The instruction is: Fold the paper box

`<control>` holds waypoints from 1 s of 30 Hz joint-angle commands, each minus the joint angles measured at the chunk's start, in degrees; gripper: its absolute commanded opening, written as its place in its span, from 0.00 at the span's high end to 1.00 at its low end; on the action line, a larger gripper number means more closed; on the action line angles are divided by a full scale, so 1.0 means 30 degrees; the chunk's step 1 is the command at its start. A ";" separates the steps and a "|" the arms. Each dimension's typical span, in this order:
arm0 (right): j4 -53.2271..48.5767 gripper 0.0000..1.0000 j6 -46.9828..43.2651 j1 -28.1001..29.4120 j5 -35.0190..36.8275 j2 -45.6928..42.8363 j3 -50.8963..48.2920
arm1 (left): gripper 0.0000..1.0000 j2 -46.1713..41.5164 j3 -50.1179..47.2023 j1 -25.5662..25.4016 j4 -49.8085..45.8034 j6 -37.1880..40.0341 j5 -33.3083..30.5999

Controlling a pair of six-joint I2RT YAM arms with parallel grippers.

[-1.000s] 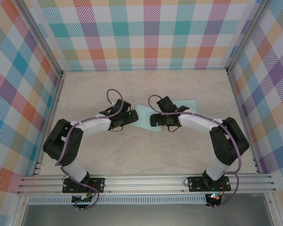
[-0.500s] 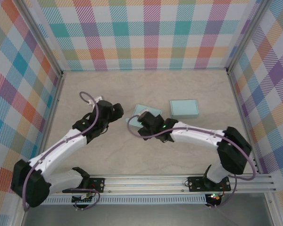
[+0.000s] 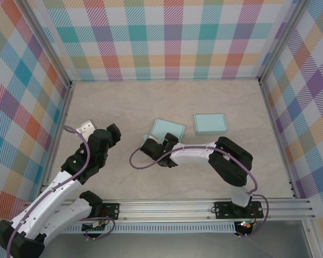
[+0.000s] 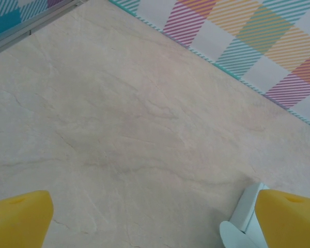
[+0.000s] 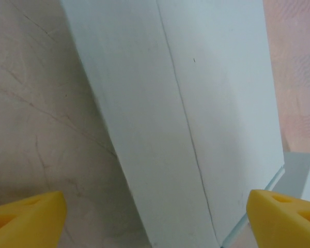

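- What took up most of the scene?
- The pale, stone-patterned desk (image 3: 124,102), boxed in on three sides by plaid walls (image 3: 172,43)
- And the paper box?
- The paper box (image 3: 168,129), pale blue and lying low on the desk, sat directly ahead of the right claw (image 5: 155,222). From that wrist its creased surface ran across only part of the gap between the two yellow fingertips (image 5: 26,217)
- Was the right claw holding it?
- No, its fingers stood wide apart over the paper with nothing pinched between them. Whether the tips touched the sheet I could not tell
- Anything else in blue?
- A closed pale blue box (image 3: 210,123) lay beyond the right claw and off to its side, apart from the first piece
- And the left claw?
- The left claw (image 4: 155,227) was spread fully as well, with bare desk ahead of it. A pale blue paper corner (image 4: 243,219) showed just beside one of its fingertips, and nothing was gripped
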 commanded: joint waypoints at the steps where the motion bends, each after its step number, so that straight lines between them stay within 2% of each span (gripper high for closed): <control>1: 0.1467 0.12 -0.1578 -0.0096 0.1567 0.0666 0.0699 | 0.00 -0.0002 -0.0169 0.0197 -0.0479 -0.0153 -0.0711; 8: 0.2666 0.35 -0.2613 -0.0800 0.1528 0.1398 0.0862 | 0.00 0.0381 -0.0077 0.0256 -0.0504 -0.0047 -0.0647; 12: 0.2971 0.56 -0.3110 -0.0933 0.1472 0.1684 0.1015 | 0.00 0.0409 -0.0077 0.0285 -0.0493 -0.0016 -0.0677; 19: 0.3179 0.80 -0.3642 -0.1131 0.1312 0.1432 0.1174 | 0.00 0.0484 0.0010 0.0344 -0.0464 0.0077 -0.0633; 25: 0.1427 0.85 -0.3095 -0.1122 -0.0262 0.0262 0.1751 | 0.00 0.0627 0.0255 0.0344 -0.0393 0.0335 -0.0567; 28: -0.0442 0.86 -0.2396 -0.1145 -0.1727 -0.0842 0.2250 | 0.00 0.0815 0.0556 0.0373 -0.0194 0.0954 -0.0202; 30: -0.1822 0.86 -0.1965 -0.1279 -0.3720 -0.1841 0.2591 | 0.00 0.1050 0.0886 0.0388 0.0263 0.1854 0.0515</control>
